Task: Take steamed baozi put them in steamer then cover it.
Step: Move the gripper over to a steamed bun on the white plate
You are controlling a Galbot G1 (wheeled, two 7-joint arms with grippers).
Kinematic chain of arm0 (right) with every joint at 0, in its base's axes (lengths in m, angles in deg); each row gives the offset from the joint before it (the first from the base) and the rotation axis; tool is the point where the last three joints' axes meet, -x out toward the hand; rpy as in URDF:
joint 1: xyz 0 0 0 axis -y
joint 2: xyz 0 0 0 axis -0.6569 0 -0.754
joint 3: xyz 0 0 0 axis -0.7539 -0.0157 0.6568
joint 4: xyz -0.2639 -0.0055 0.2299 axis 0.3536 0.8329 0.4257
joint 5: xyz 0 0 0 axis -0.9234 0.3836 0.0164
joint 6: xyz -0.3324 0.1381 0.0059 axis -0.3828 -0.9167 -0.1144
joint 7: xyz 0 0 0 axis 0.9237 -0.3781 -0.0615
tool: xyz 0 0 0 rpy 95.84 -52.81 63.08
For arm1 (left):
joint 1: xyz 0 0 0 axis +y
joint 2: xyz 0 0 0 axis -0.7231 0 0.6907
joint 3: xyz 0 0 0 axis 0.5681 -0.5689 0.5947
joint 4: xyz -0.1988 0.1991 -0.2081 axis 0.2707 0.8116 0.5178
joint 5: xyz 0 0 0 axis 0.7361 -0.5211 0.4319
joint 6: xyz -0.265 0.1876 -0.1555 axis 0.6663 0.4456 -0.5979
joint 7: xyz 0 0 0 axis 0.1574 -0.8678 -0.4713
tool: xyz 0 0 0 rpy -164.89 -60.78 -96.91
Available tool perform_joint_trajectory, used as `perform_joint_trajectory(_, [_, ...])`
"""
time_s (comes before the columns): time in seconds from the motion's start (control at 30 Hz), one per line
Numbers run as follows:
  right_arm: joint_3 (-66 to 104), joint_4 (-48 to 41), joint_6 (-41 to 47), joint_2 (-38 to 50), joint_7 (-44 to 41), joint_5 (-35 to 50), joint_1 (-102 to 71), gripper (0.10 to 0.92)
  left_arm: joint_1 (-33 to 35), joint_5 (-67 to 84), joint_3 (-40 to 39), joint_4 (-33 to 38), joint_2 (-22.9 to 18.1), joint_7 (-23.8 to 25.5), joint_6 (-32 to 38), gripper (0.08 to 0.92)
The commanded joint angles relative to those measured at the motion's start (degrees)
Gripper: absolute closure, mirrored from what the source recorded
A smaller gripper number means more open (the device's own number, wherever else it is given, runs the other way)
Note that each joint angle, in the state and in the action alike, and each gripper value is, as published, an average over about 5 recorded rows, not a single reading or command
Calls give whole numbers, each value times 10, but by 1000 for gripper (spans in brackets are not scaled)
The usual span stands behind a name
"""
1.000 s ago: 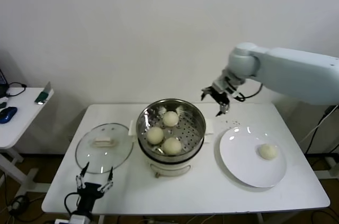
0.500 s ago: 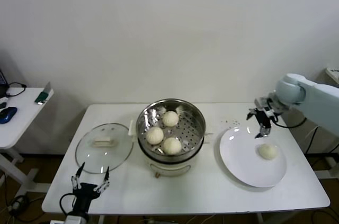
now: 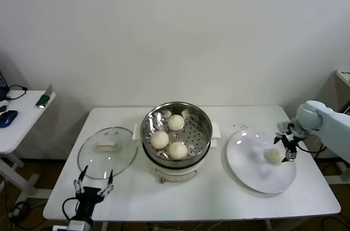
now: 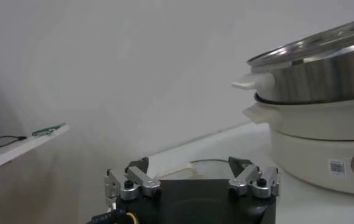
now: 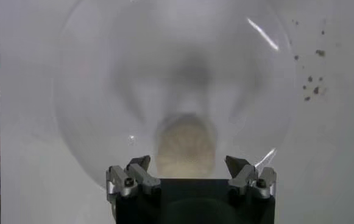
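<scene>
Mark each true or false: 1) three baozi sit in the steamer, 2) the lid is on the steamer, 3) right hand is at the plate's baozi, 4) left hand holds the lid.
1) True: three baozi lie in the steamer.
2) False: the glass lid lies on the table, left of the steamer.
3) True: the right hand, open, is at the baozi on the white plate.
4) False: the left hand is open, empty, near the table's front edge.

Pale blue-white right arm [image 3: 328,124]; black grippers with silver, screw-studded fingertips [image 5: 128,181].
</scene>
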Motion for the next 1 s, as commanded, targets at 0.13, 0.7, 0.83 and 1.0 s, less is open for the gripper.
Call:
perform_joint_trajectory(0.13, [53, -58, -9, -30, -2, -39, -54, 203, 3, -2, 2, -2, -3, -1, 0, 177])
perform_joint_trajectory(0.7, [36, -84, -11, -71, -4, -48, -42, 234, 5, -3, 5, -5, -3, 0, 3, 177])
perform_joint_trajectory(0.83, [32, -78, -8, -70, -6, -39, -39, 296, 6, -3, 4, -7, -3, 0, 3, 177])
perform_joint_trajectory(1.0, [23, -74, -8, -63, -7, -32, -27, 328, 6, -4, 3, -6, -4, 0, 3, 177])
